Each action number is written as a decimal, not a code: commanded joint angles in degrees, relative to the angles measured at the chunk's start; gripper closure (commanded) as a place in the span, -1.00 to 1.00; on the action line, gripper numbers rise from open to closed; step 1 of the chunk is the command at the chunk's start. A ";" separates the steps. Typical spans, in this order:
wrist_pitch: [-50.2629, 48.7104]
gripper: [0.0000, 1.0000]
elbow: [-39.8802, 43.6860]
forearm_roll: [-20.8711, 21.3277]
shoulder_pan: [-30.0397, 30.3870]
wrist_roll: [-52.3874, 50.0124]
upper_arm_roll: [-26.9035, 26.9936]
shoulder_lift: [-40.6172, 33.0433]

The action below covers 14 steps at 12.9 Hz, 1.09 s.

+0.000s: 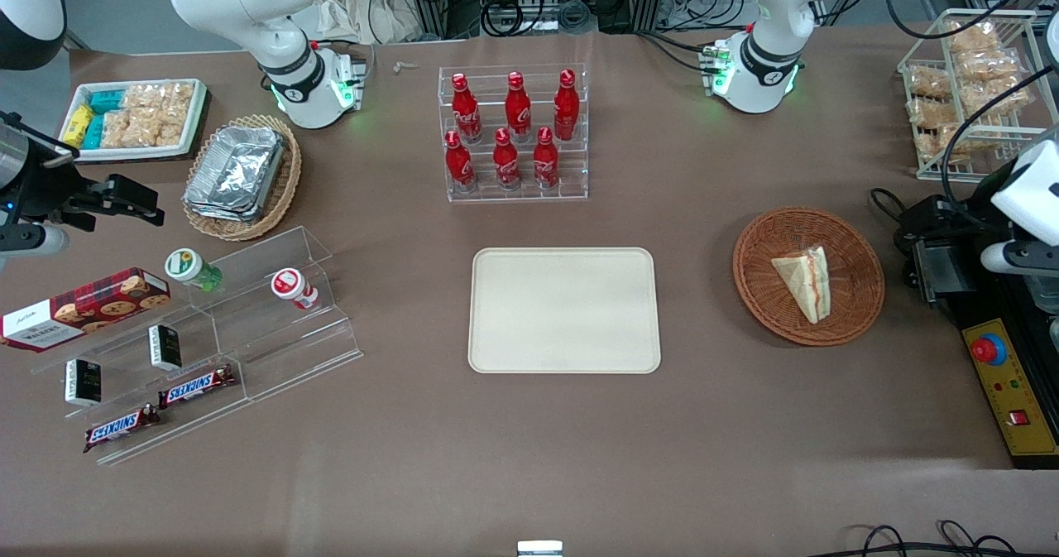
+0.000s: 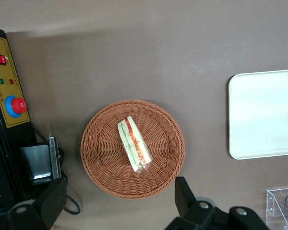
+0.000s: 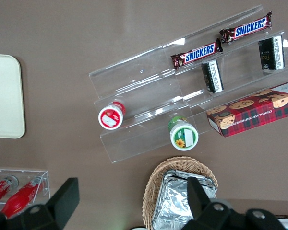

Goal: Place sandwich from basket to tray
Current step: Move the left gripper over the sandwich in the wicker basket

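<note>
Sandwich (image 1: 805, 281): standing upright in the middle of the basket (image 1: 860, 309), filling edge up in the wrist view (image 2: 134, 143), so the red and green layers face the camera and the two bread faces are free at either side for a pinch.

Basket: resting on the table (image 1: 513, 458) toward the working arm's end, well apart from the tray; shallow rim, so judged no obstacle to a descent from above.

Tray (image 1: 564, 309): flat on the table's middle, nearer the front camera than the bottle rack (image 1: 513, 132), bare surface ready to receive; one rounded end visible from the wrist (image 2: 264, 115).

Gripper (image 2: 120, 203): raised high above the basket, off to one side of the sandwich, fingers spread wide and holding nothing; likely poised there to keep the whole target in sight.

Progress: pick not yet begun; sandwich untouched.

Next move, as judged: centre over the wedge, line the fingers across its thin width, then lower.

Risk: clear wrap may be slippery; wedge could tip or slide on the weave.
</note>
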 commanded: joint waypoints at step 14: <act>25.23 -1.00 -32.85 0.21 1.24 -26.86 -0.84 -10.86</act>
